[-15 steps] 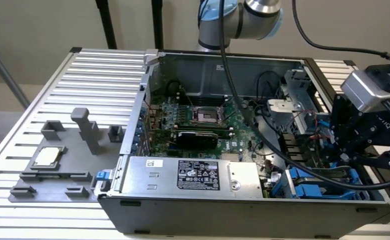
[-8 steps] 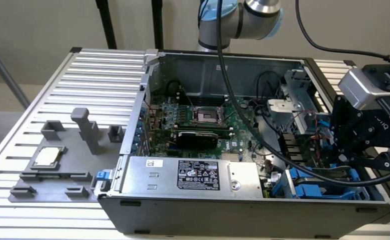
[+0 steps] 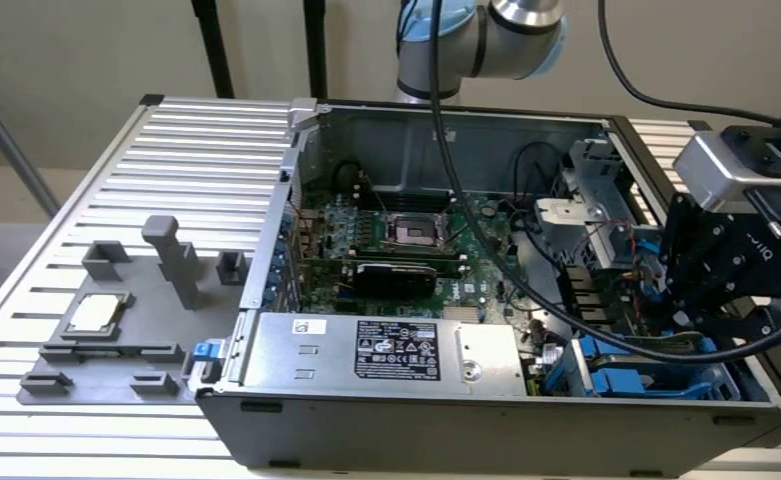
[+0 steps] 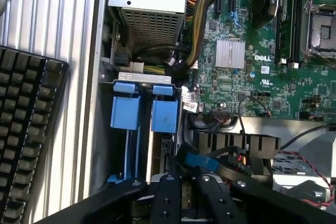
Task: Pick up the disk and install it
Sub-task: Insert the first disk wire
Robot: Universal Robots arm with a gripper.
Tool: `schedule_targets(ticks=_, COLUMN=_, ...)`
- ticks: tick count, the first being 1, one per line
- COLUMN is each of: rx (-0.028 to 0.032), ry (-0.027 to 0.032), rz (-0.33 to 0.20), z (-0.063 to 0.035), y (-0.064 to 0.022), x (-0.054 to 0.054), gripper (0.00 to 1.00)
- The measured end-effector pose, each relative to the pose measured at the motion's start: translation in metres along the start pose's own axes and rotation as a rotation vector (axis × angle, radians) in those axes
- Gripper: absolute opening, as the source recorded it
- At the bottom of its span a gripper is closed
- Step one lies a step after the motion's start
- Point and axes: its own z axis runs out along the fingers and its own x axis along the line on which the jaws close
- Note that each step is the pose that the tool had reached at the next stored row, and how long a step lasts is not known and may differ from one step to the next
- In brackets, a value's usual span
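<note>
Two bright blue plastic frames stand side by side in the drive bay at the corner of the open computer case. In the exterior view they show as blue near the front right. I cannot tell which of them carries the disk; its metal body is hidden. My gripper hangs just above this bay, its black finger links drawn close together and its tips hidden. In the exterior view the gripper is low inside the case at the right.
A silver box with a black label lies beside the bay, with cable bundles between it and the green motherboard. A small square chip rests on a grey fixture outside the case. A black keyboard lies on the slatted table.
</note>
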Motion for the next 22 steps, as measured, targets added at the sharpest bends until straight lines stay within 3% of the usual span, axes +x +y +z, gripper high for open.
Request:
schedule_targets(ticks=11, rx=0.0006, ry=0.023, rz=0.087, z=0.0014, y=-0.0001, x=0.0007, gripper=0.17)
schedule_targets(ticks=18, rx=-0.0083, ry=0.0282, rz=0.124, z=0.0014, y=-0.0001, x=0.0037, gripper=0.17)
schedule_targets(ticks=22, rx=-0.0108, ry=0.0277, rz=0.13, z=0.0023, y=-0.0001, x=0.0088, gripper=0.17)
